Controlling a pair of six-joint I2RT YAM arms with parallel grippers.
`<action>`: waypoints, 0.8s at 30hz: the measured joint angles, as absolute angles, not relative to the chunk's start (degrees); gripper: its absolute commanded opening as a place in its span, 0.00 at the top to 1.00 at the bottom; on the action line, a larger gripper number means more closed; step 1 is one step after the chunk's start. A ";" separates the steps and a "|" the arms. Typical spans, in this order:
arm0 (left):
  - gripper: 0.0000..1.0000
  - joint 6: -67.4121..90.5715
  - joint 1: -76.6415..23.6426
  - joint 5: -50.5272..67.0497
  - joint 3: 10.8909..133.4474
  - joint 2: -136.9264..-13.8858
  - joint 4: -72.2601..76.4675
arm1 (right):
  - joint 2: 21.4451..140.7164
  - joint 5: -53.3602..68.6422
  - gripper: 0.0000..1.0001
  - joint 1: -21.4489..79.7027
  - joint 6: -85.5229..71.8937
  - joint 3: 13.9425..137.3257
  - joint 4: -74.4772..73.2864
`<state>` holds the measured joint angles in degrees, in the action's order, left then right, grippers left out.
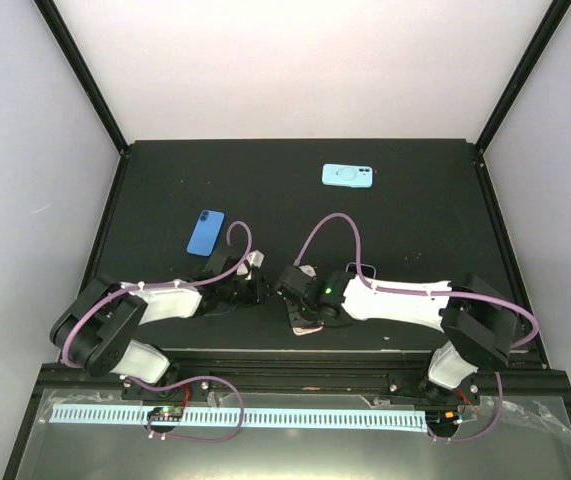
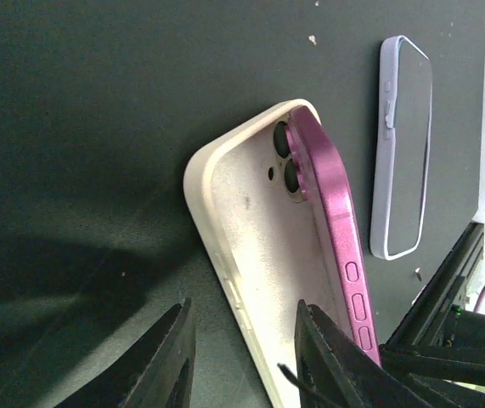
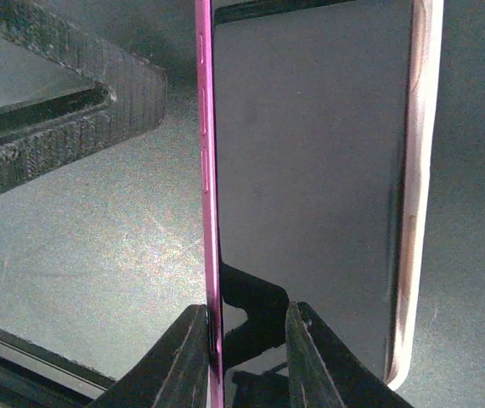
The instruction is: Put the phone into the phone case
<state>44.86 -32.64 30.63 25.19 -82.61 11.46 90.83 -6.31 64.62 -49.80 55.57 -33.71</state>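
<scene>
From where I stand the job looks about half done. The slim magenta phone with the glossy dark screen [image 2: 335, 212] has 1 long edge tucked into the soft cream phone case [image 2: 242, 221]. That case lies open and flat at the near middle of the black table [image 2: 72, 127]. The phone's other long edge stands up out of it, so it is not yet pressed down flat all round. The right gripper [image 3: 246, 310] has its fingers apart, with that raised magenta edge between them. The left gripper [image 2: 244, 310] has its fingers apart, straddling the case's near rim without clearly touching it. The left wrist view shows the tilt, 2 round camera rings where phone and case meet at the far end, and a phone in a lilac cover [image 2: 403, 144] lying flat beside them. The right wrist view gives the raised magenta edge, the screen and the cream rim along its seated side. The top view alone shows a blue phone [image 1: 205, 232] to the left and a pale blue case [image 1: 348, 176] far back, both well apart from the work.
</scene>
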 measured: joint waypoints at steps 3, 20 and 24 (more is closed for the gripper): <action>0.65 44.58 -32.34 30.13 25.06 -82.08 10.50 | 91.20 -6.33 0.73 64.64 -49.80 55.57 -33.06; 0.59 44.69 -32.21 30.55 24.47 -78.98 8.62 | 85.82 -7.05 0.48 63.18 -47.42 49.17 -27.03; 0.60 45.06 -32.21 31.79 24.14 -79.13 9.08 | 83.99 -5.06 0.48 59.75 -46.76 44.53 -22.06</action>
<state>45.06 -32.21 31.79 24.14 -79.13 9.08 83.99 -5.06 59.75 -46.76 44.53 -22.06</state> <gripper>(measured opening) 0.409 0.519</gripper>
